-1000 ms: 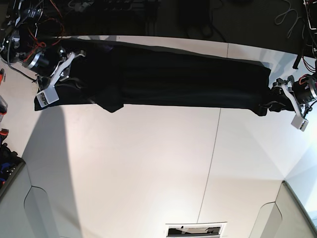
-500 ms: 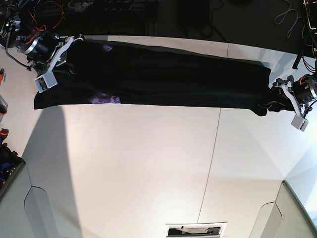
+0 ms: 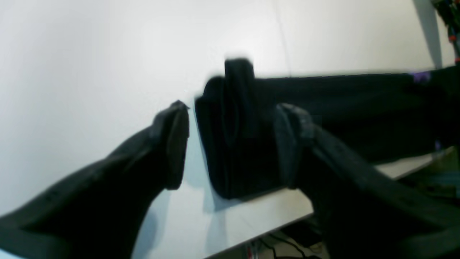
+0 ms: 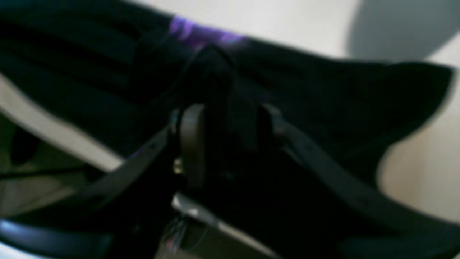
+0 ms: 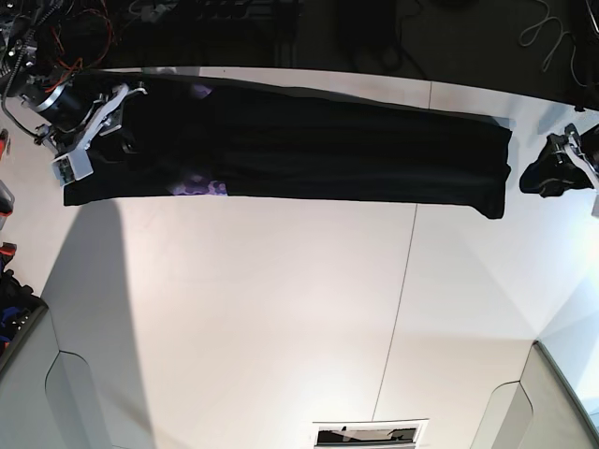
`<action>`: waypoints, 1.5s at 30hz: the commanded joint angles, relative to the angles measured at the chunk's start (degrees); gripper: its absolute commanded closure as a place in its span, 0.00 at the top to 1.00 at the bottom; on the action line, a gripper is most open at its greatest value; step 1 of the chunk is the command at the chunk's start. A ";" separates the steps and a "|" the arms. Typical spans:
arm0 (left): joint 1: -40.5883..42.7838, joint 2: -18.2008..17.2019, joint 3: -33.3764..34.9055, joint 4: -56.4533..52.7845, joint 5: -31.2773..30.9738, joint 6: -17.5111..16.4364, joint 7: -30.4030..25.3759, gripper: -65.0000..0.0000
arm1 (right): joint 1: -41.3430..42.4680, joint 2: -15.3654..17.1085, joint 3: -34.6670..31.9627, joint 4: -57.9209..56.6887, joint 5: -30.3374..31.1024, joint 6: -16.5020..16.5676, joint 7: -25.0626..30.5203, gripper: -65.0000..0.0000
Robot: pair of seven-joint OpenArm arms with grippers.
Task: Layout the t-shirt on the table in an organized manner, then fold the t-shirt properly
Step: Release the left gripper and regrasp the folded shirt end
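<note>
One t-shirt (image 5: pixel 309 150) lies on the white desk (image 5: pixel 281 309), folded into a single long black band that runs along the far edge from near the far left corner almost to the far right corner. Two small purple patches show on it, one at its far edge (image 5: pixel 200 91) and one at its near edge (image 5: pixel 198 187), both toward the left end. One thin dark seam line (image 5: pixel 404 271) crosses the desk from far edge to near edge. Two arms are in view, one at each end of the band. The left end effector (image 3: pixel 230 144) has its two fingers (image 3: pixel 172 144) spread apart, with the bunched end of the shirt sitting between them; from the base view it stands just off the shirt's right end. The right end effector (image 4: pixel 226 144) is over the shirt's left end, its two fingers parted with dark cloth between them; the blur hides whether they press the cloth.
</note>
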 commanded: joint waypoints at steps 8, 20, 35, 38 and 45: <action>0.44 -1.33 -0.61 0.83 -0.66 -0.38 -1.62 0.62 | 6.23 0.63 10.58 1.20 4.70 -2.47 0.68 0.39; 0.44 -1.33 -0.61 0.83 1.90 -0.38 -2.91 0.62 | 6.47 -3.50 8.48 2.51 13.33 1.03 -1.31 0.02; 0.39 -0.83 -0.59 0.81 2.16 -0.38 -6.32 0.62 | 6.49 -4.11 -4.72 -13.62 -6.40 0.39 4.68 0.00; 0.28 0.68 -0.57 0.74 4.70 -0.38 -7.63 0.62 | 6.49 -3.30 -4.72 -15.58 -5.73 0.28 4.70 0.00; 0.26 2.32 -0.37 -3.08 4.90 -0.38 -8.68 0.73 | 6.51 -3.15 -4.72 -15.58 -2.58 0.31 4.66 0.00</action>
